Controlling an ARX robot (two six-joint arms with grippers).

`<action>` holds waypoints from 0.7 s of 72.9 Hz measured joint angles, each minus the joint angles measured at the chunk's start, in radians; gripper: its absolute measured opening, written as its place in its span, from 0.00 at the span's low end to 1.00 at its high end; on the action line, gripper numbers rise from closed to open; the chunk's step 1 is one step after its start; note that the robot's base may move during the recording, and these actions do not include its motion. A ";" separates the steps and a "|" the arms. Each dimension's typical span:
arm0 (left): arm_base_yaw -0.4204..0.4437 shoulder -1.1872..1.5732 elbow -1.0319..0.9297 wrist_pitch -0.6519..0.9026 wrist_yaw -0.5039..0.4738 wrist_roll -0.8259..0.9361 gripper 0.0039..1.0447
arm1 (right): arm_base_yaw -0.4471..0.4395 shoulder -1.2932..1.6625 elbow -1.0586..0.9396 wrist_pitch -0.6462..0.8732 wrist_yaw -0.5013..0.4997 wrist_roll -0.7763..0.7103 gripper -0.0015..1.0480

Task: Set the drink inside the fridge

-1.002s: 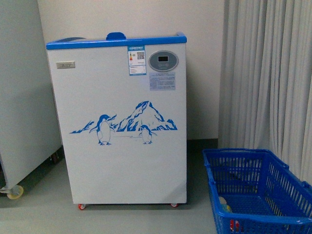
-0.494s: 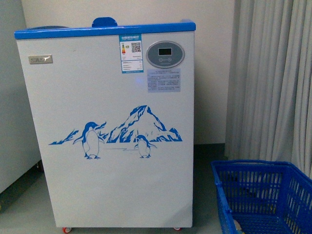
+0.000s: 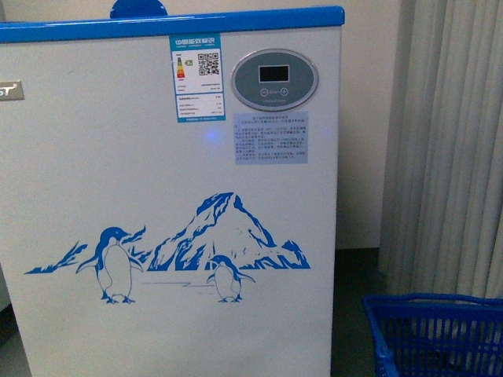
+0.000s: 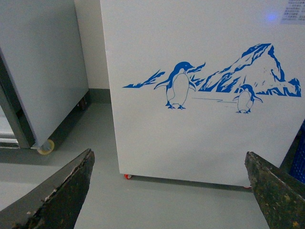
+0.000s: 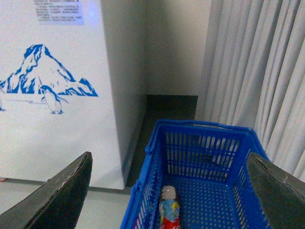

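Holds the left gripper (image 4: pixel 167 153) wide open, with nothing between its two dark fingers (image 4: pixel 62 195). Holds the right gripper (image 5: pixel 168 155) wide open as well, with nothing in it. Sees the drink (image 5: pixel 168 209) past the right gripper, down inside the blue basket (image 5: pixel 200 127), on its bottom and nearer the wall on the fridge (image 5: pixel 52 138) side. Cannot tell if it stands or lies there. Looks small and blurry, with a cap end and a label of many colours, and touches neither gripper. Finds the basket on the grey floor (image 5: pixel 108 207), just beside the fridge on its right, with a small gap between. Meets a pale curtain (image 5: pixel 257 71) behind the basket, hanging in long folds. Looks past the left gripper at the white front of the fridge, with blue penguins (image 4: pixel 179 86) and a blue mountain (image 4: pixel 257 64) painted on it. Spots a small red wheel (image 4: pixel 127 176) under its corner. Finds a plain grey cabinet (image 4: pixel 38 62) to the left of the fridge, on a pale wheel (image 4: pixel 46 148) of its own, with a strip of floor between the two. From the front, sees the fridge close up: a blue rim (image 3: pixel 236 22) along the top, a blue knob (image 3: pixel 138 8) above it, an oval grey display (image 3: pixel 274 78), a sticker (image 3: pixel 197 77) beside that and a sheet of small print (image 3: pixel 270 137) below. Too small to read.
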 joint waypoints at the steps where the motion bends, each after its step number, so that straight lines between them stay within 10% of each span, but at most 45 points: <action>1: 0.000 0.000 0.000 0.000 0.000 0.000 0.92 | 0.000 0.000 0.000 0.000 0.000 0.000 0.93; 30: 0.000 0.000 0.000 0.000 0.000 0.000 0.92 | 0.000 0.003 0.001 -0.002 0.003 0.002 0.93; 34: 0.000 0.000 0.000 0.000 -0.001 0.000 0.92 | 0.002 0.108 0.071 -0.177 0.064 0.050 0.93; 40: 0.000 0.000 0.000 0.000 0.000 0.000 0.92 | -0.109 0.422 0.179 -0.309 0.030 0.072 0.93; 51: 0.000 0.000 0.000 0.000 0.000 0.000 0.92 | -0.320 1.040 0.252 0.003 -0.105 -0.046 0.93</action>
